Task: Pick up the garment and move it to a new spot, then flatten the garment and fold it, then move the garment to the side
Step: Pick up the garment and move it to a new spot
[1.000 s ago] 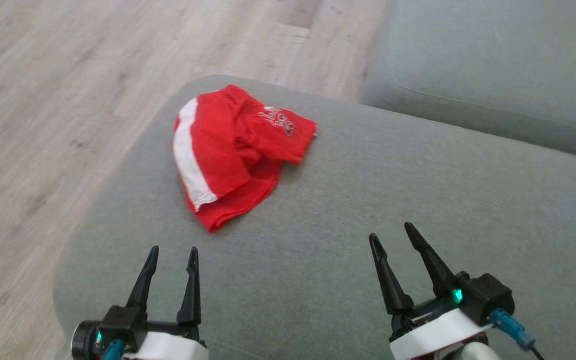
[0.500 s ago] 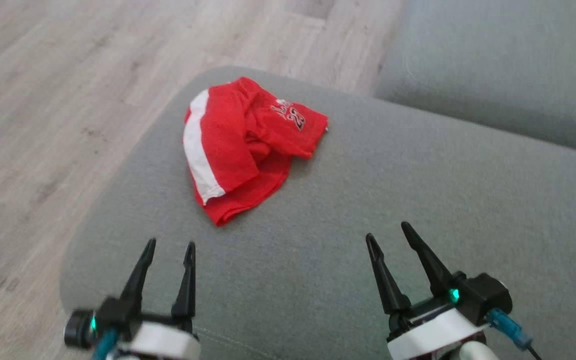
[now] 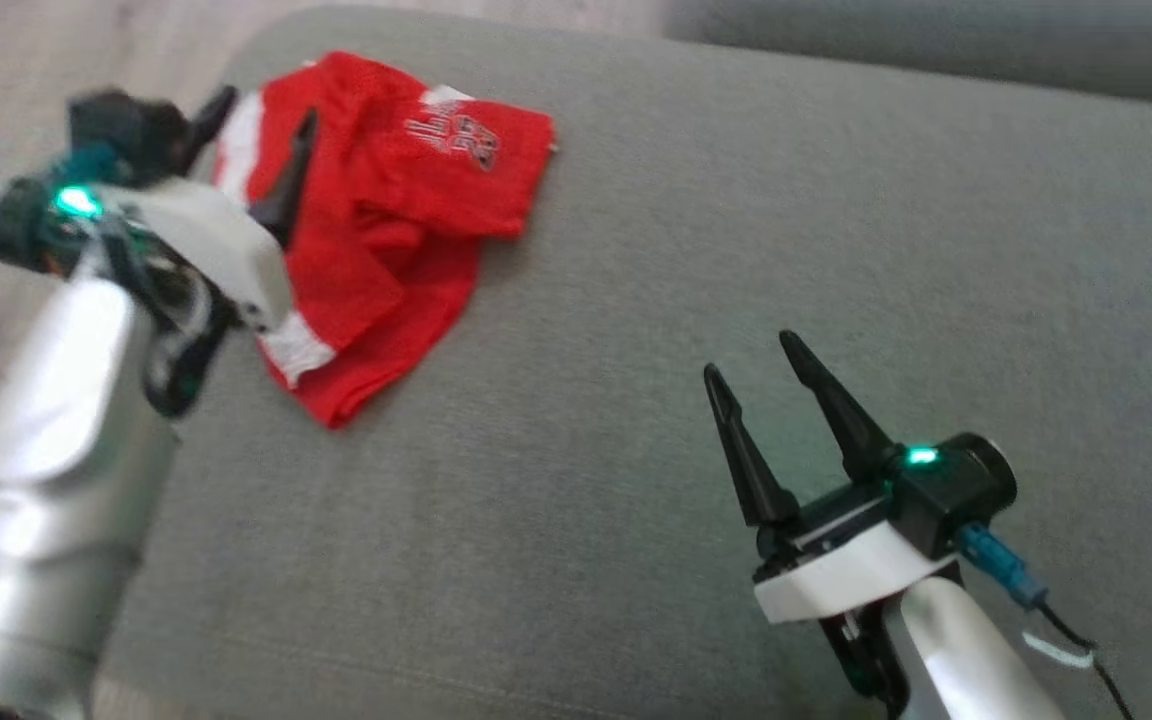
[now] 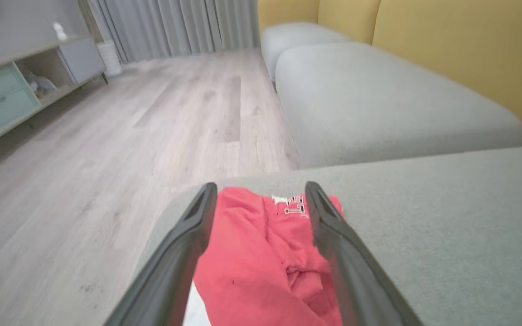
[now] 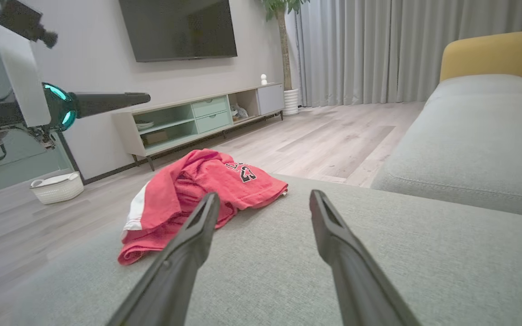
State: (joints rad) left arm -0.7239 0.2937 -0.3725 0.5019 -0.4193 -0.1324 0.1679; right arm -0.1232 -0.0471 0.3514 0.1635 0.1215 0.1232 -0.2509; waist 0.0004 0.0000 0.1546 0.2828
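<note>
The left arm had swung up and outward from the near edge of the sofa cushion (image 3: 736, 200), so the left pincer (image 3: 271, 102) now hovered over the garment (image 3: 386, 230). The head camera had dipped and turned too, which made the cloth seem to slide (it had not shifted on the cushion). The right pincer (image 3: 748, 352) had kept its place above the near right part of the cushion, well apart from the cloth.

Both pincers were released, fingers spread wide, nothing between them. From the left wrist, red cloth showed framed between the two dark fingers. From the right wrist, that pincer hung clear of the cloth, not touching it.

The garment, red with a white side stripe and a printed number, lay crumpled and doubled over itself at the cushion's far left corner, close to the edge above the wooden floor (image 5: 324, 131).

By these signs the pick-up was only at its approach: the left pincer was lined up but had yet to descend and close. Flattening, folding and setting aside all remained.

A white basket (image 5: 57, 188) stood on the floor by the wall, its contents hidden behind its rim. A low cabinet (image 5: 197, 120) had open shelves holding a few items too small to name.
</note>
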